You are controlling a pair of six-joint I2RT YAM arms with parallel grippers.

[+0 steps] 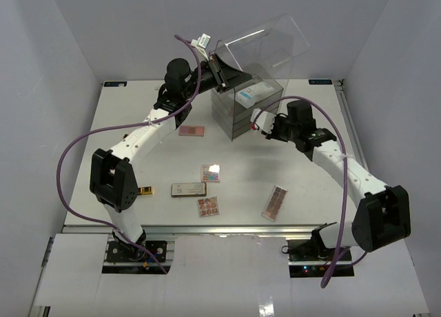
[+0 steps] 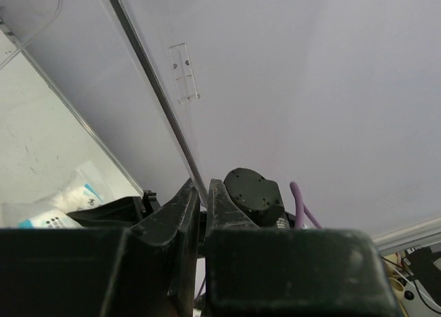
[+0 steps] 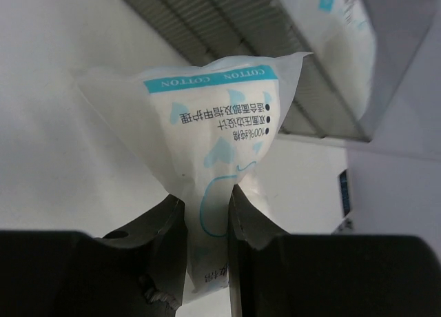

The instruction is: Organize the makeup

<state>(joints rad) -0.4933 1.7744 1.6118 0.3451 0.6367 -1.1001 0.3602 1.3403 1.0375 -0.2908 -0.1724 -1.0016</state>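
- The cotton packet (image 3: 222, 117), white with light-blue print, hangs in the air, pinched at its narrow end by the right claw (image 3: 207, 205). The fingers are drawn in close, with only the crumpled film between them.
- In the top view this claw is just beside the clear drawer box (image 1: 242, 117), at the box's 4 o'clock corner and above the counter (image 1: 138, 117).
- More white-and-blue packets (image 1: 256, 92) already lie in the open top of the box.
- The rest of the makeup lies flat on the counter:
- a pink palette (image 1: 191, 131) at 8 o'clock from the box;
- a small palette (image 1: 210, 172) at 6 o'clock from the pink one;
- a grey compact (image 1: 188, 189) at 7 o'clock from the small palette;
- a round-pan palette (image 1: 208, 207) at 5 o'clock from the compact;
- a long palette (image 1: 274, 202) lying apart, at 3 o'clock from the round-pan one;
- a black-gold tube (image 1: 145, 190) at 9 o'clock from the compact, near the left arm's elbow.
- The box stands toward 12 o'clock on the counter, with its clear lid (image 1: 269, 41) swung up and tilted back.
- The left claw (image 2: 204, 196) is pressed together on the lid's edge, which runs as a thin strip between the fingers.
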